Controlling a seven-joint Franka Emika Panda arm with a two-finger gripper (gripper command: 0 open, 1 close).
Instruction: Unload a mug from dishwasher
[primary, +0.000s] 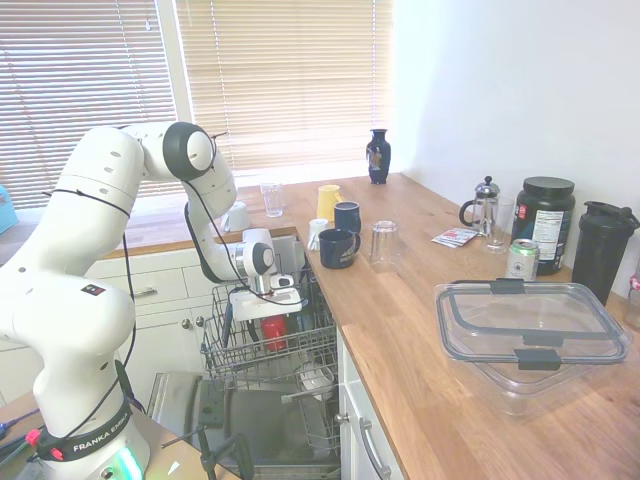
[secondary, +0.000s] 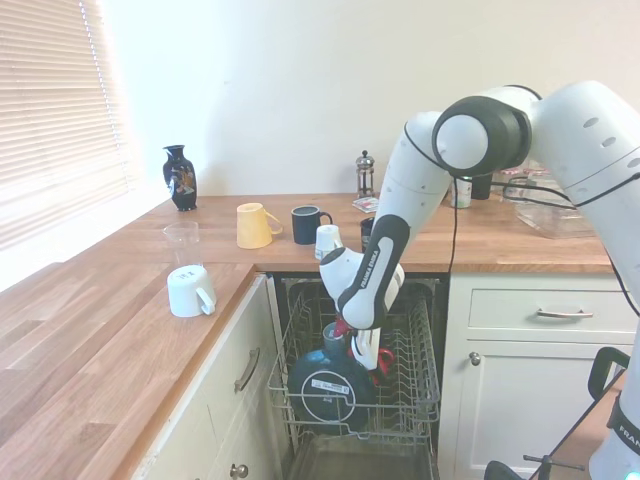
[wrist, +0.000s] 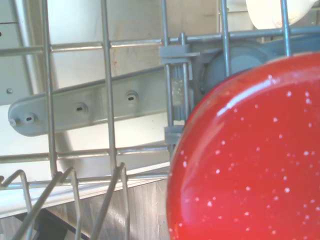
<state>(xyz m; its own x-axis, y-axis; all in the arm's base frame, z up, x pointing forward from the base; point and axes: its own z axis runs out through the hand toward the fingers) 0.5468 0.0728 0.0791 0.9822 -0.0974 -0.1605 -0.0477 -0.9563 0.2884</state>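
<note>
Hand (primary: 272, 305) low in the dishwasher (primary: 262, 372) rack over the red mug (primary: 274, 331); grip state cannot be told. Risk: mug catching rack wires and slipping during lifting.

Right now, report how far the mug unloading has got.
Done: the dishwasher stands open with its rack pulled out. In hand: the end effector is down at the red mug, which sits in the rack; grip unclear. Left: lifting it onto the wooden counter.
</note>
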